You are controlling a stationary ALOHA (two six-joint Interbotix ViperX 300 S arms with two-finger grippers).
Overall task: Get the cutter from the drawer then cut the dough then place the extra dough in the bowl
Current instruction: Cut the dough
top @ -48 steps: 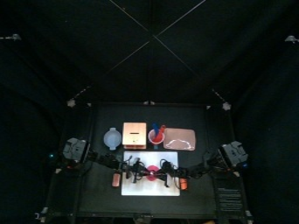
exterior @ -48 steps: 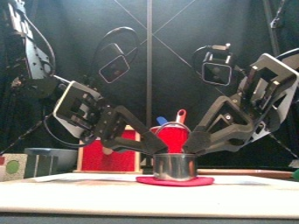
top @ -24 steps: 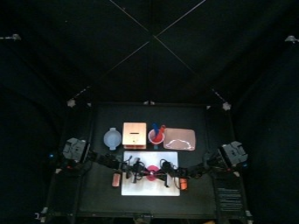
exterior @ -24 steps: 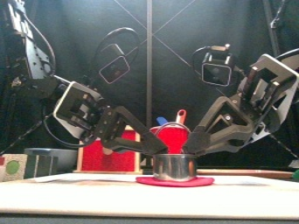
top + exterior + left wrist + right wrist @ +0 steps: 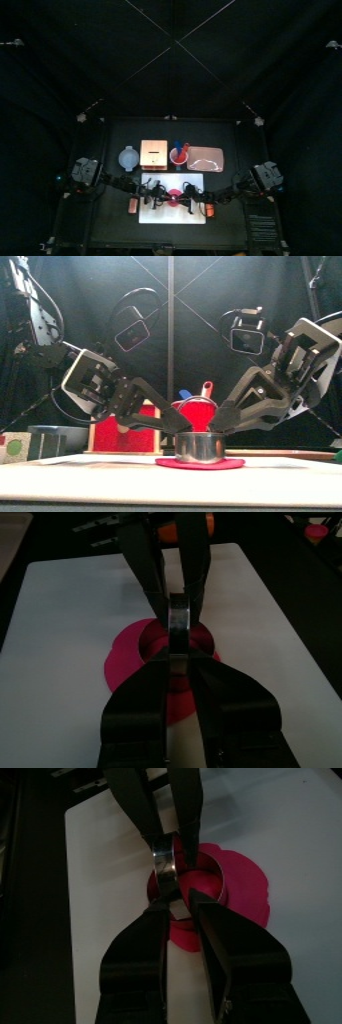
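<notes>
Comparing this moment with the second before it turns up almost no change: both arms hold the same crouched pose over the white board (image 5: 171, 214), and the cutter (image 5: 201, 445) stands where it stood, upright on the pink dough (image 5: 201, 464) near the board's middle. The left gripper (image 5: 177, 640) reaches in from its side with its fingers closed on the cutter's metal handle. The right gripper (image 5: 177, 890) meets it from the opposite side, its fingers likewise clamped on the handle, so the two pairs nearly touch across the ring. From the front the dough shows as a thin flat lip spreading out from under the cutter, and no view lets me tell whether the edge has gone fully through to the board. The stillness most likely means a held press, so the task sits in its second step: fetching the cutter is done, the cut is in hand, and no dough has been moved. The wooden box (image 5: 154, 153) and the blue-grey bowl (image 5: 128, 158) stand side by side on the counter (image 5: 230, 135) just behind the board, toward the left, and no pink shows in the bowl. What remains is to lift the cutter clear, free the outer ring of dough and carry it to the bowl.
</notes>
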